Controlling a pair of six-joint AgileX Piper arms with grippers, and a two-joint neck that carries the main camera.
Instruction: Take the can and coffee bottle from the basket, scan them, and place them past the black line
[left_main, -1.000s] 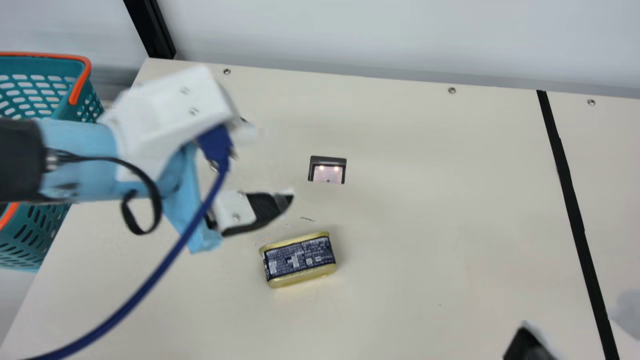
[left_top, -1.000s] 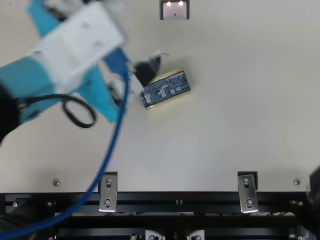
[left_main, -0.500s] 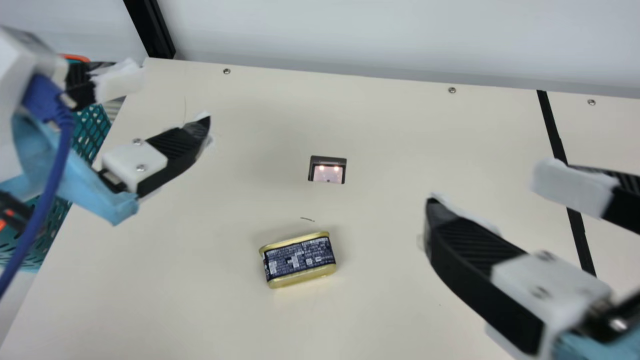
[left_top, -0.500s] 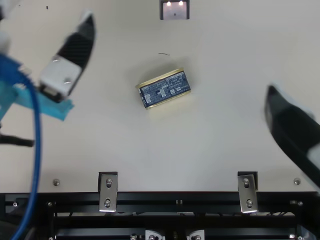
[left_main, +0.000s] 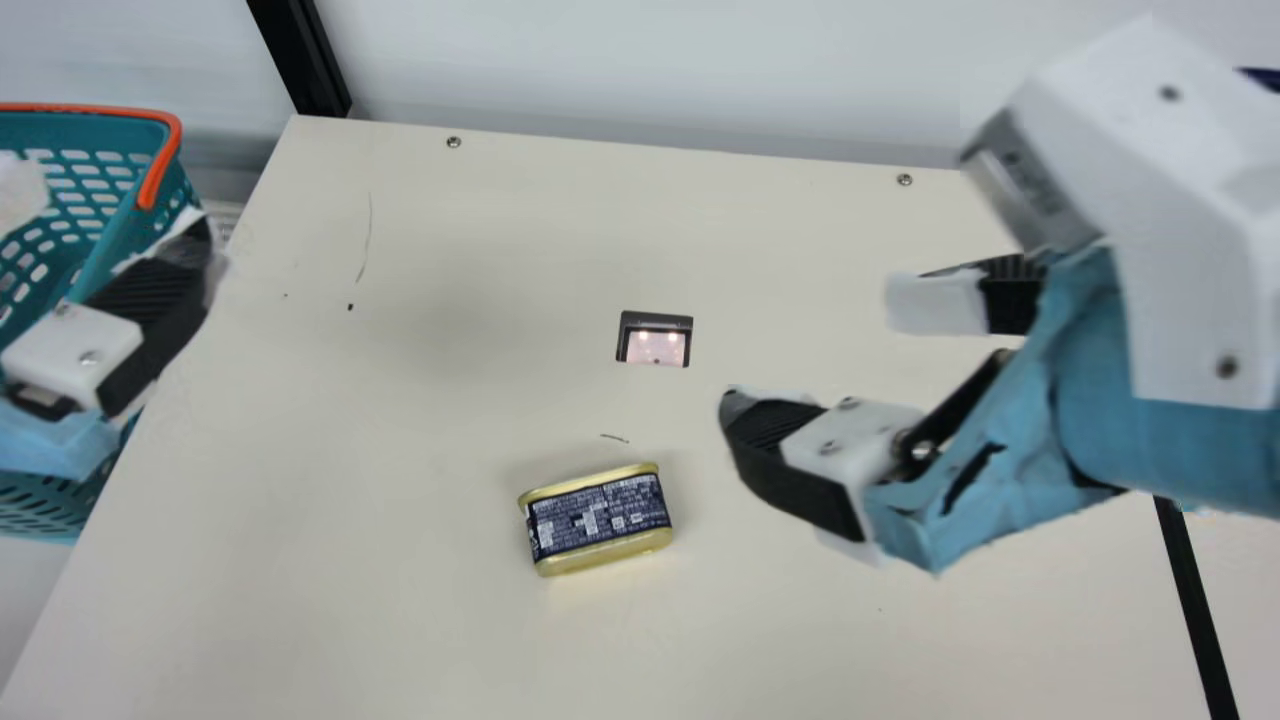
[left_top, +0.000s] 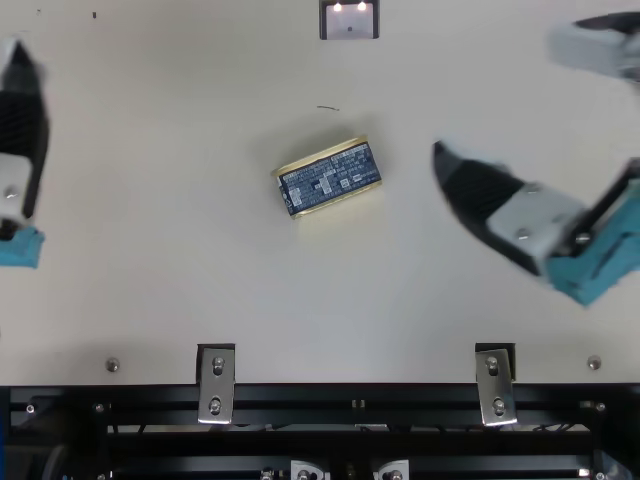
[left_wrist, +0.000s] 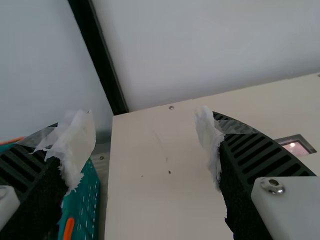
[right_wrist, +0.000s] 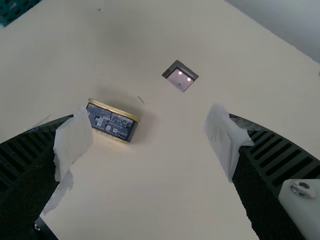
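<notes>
One can, gold-edged, on table near scanner; left gripper, jaws apart, seemingly at basket's edge; right gripper, jaws likewise apart, above table near can.

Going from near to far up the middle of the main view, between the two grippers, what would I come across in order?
Gold-edged can → short dark mark on the table → lit scanner window → table's far edge → pale wall
</notes>
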